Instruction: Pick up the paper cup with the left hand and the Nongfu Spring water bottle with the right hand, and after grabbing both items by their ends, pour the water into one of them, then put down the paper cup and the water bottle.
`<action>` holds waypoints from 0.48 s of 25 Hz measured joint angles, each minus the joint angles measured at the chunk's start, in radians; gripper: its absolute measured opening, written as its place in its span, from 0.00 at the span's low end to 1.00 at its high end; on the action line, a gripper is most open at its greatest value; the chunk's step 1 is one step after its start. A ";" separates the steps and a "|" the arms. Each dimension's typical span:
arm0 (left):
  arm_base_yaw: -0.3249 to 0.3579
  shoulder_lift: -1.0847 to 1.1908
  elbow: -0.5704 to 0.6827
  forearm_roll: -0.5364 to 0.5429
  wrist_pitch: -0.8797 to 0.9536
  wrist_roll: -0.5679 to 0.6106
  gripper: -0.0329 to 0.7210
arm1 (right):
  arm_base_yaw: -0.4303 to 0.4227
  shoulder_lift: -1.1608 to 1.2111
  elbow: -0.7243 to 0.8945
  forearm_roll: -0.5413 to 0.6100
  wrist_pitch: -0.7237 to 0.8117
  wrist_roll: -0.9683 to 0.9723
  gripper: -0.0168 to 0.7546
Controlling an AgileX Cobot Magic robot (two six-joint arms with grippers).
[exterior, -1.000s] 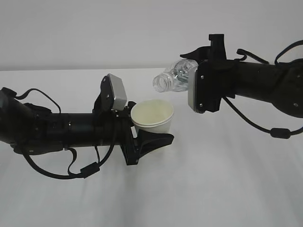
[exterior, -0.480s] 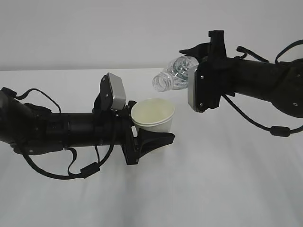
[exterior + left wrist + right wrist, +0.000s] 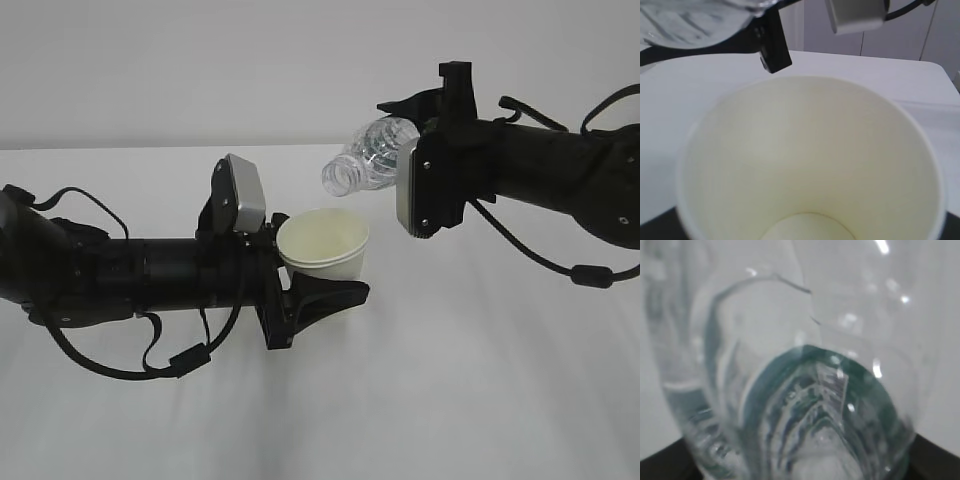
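**Bottle tipped above the held cup**

The left hand point(image 3: 150, 275) is stretched level over the table point(image 3: 480, 400), its end effector point(image 3: 320, 285) clamped on the upright paper cup point(image 3: 322, 245). The right hand point(image 3: 540, 175) is extended leftward, its end effector point(image 3: 425, 120) gripping the Nongfu Spring water bottle point(image 3: 372, 158), held near-horizontal with its mouth pointing left and slightly down, just above the cup.

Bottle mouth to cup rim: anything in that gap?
Nothing. In the exterior view the bottle mouth hangs apart above the cup rim, with only bare air and the white table behind; no stream shows.
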 joint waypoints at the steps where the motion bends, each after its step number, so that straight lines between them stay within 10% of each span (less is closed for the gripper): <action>1: 0.000 0.000 0.000 0.000 0.000 0.000 0.70 | 0.000 0.000 0.000 0.000 -0.002 -0.002 0.66; 12: 0.000 0.000 0.000 0.001 0.000 0.000 0.70 | 0.000 0.000 0.000 0.002 -0.008 -0.039 0.66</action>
